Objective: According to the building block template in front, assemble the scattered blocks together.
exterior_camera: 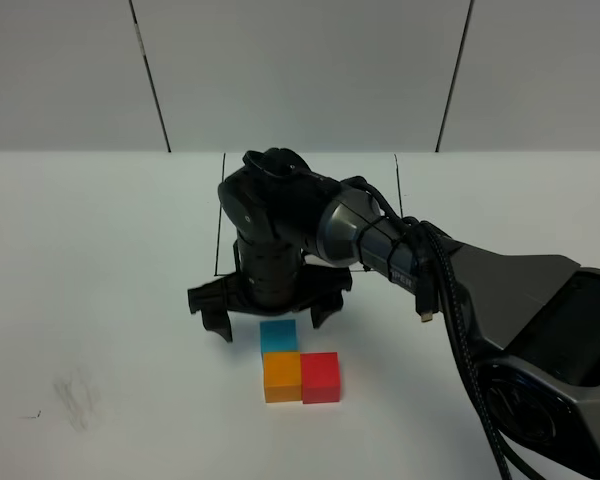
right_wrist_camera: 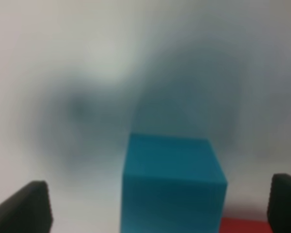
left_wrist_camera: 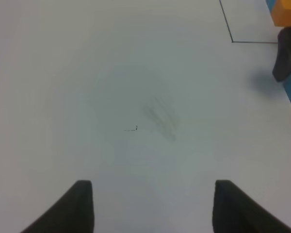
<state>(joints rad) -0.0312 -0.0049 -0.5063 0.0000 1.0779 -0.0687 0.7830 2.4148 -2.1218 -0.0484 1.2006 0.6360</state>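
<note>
The right claw (exterior_camera: 270,318) hangs spread wide around the blue cube (exterior_camera: 278,336), which touches the orange cube (exterior_camera: 282,376) at its 12 o'clock; the red cube (exterior_camera: 320,376) is at orange's 3 o'clock. Lifting crookedly, a fingertip could drag blue askew.

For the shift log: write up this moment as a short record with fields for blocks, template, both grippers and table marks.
blocks: small blue cube, small orange cube and small red cube touch in an L; blue behind orange, red right of orange
template: only parts of its thin black frame show; the right arm hides the rest
right gripper: open, jaws either side of the blue cube, not gripping
left gripper: open over bare white table, holding nothing
table marks: faint grey smudge
</note>
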